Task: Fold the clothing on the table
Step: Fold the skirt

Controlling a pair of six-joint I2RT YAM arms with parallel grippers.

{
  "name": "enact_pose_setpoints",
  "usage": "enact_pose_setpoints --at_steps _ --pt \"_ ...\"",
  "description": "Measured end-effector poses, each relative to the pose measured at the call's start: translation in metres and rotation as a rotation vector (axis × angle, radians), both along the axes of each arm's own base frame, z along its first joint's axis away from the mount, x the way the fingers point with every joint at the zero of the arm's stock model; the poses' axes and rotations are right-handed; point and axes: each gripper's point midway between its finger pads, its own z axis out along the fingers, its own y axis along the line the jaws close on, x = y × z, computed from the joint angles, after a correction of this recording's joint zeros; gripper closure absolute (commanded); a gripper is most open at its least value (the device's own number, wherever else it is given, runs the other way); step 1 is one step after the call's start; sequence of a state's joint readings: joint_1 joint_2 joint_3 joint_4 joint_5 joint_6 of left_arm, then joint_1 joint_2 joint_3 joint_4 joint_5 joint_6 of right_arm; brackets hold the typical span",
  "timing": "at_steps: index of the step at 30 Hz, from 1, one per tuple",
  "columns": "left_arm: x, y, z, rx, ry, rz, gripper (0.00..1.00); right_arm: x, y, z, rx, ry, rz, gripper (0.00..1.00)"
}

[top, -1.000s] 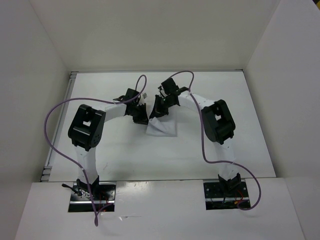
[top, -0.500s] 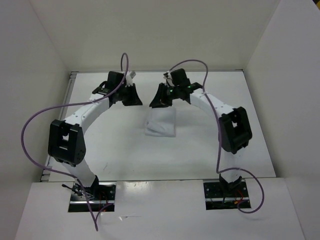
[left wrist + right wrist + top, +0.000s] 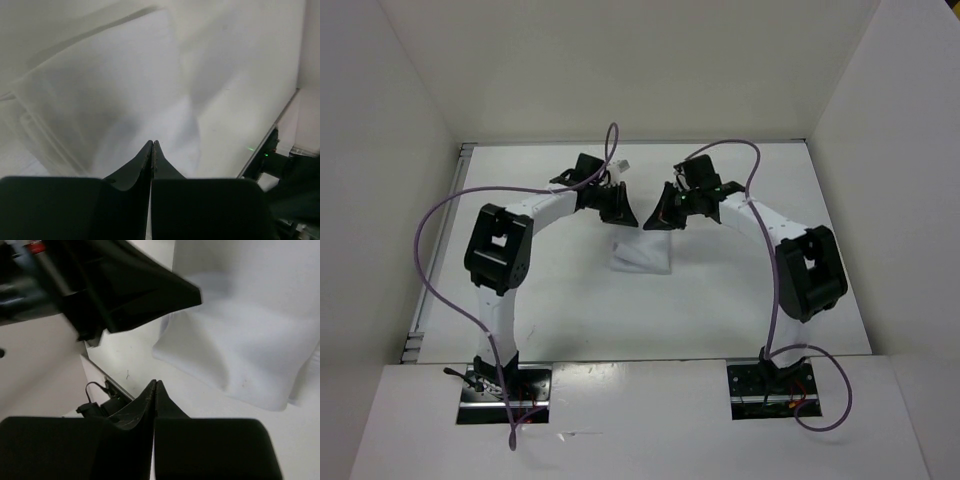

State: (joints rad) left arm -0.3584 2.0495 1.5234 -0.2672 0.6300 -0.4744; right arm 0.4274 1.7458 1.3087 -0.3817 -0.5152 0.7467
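The folded white clothing [image 3: 642, 254] lies flat mid-tabletop [image 3: 560, 300], just on the near side of the left tool [image 3: 622, 207] and the right tool [image 3: 656, 220]. Both tools hover by its far edge, fingers pressed together, holding nothing.

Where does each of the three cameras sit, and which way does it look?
Top external: above and behind the bases, facing down on the table; shows left arm, right arm, left gripper, right gripper.
Left wrist: on the left arm, facing down along its shut gripper at the clothing.
Right wrist: on the right arm, facing past its shut gripper at the clothing and left arm.
Shared: all three show the clothing.
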Motion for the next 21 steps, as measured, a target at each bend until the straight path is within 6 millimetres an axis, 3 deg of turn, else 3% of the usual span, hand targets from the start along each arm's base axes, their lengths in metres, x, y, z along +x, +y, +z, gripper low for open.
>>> enact_pose_setpoints --at_steps 3,6,13,21 --pt "-0.001 0.004 -0.042 0.045 0.078 0.015 0.99 -0.003 0.008 -0.015 0.008 0.047 0.017 1.00" --pt "-0.007 0.011 -0.066 0.067 0.125 0.029 1.00 -0.004 0.021 -0.030 0.012 0.083 0.045 1.00" --pt "-0.008 0.015 -0.068 0.045 0.102 0.033 1.00 -0.016 0.059 -0.066 0.022 0.165 0.125 1.00" --pt "-0.008 0.019 -0.067 0.048 0.098 0.044 1.00 -0.050 0.091 -0.109 -0.008 0.263 0.201 1.00"
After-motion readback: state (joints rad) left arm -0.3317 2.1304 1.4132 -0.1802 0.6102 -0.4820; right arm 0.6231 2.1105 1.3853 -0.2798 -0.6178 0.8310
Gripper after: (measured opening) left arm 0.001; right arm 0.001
